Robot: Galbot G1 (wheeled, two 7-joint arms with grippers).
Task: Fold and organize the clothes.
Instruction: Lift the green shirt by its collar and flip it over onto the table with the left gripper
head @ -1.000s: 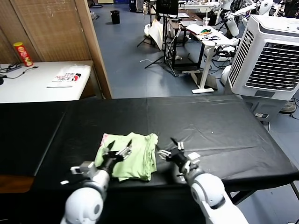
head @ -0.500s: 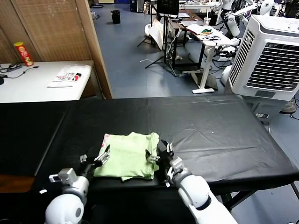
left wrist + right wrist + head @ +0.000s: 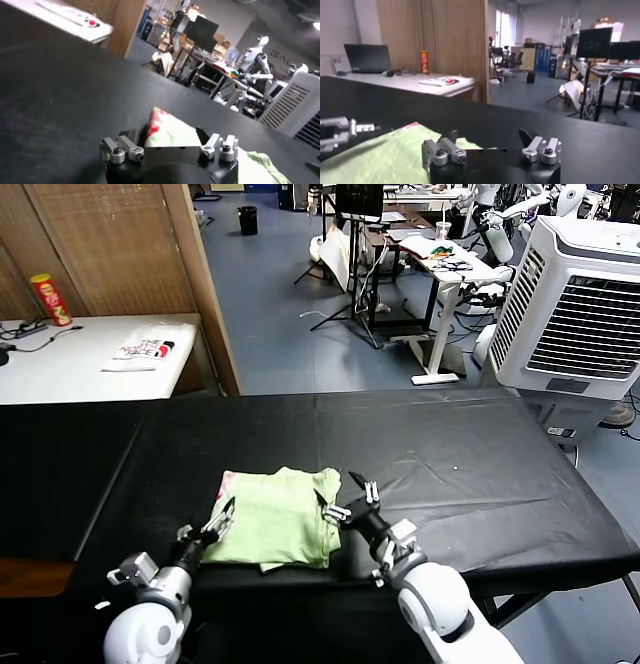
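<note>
R end effector [image 3: 343, 496] back; shirt [image 3: 275, 529] prob. untouched

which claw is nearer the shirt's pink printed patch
Left. The left claw sits at the green polo shirt's left edge, below the patch; the right claw is across at its right edge.

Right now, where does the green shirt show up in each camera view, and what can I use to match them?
Head view: the green shirt lies on the black table, near the front edge, between the left gripper and the right gripper.
Left wrist view: just beyond the gripper, printed patch at the far left corner.
Right wrist view: low, beside the gripper, a green sheet.
Shared landmark: the white side table.
</note>
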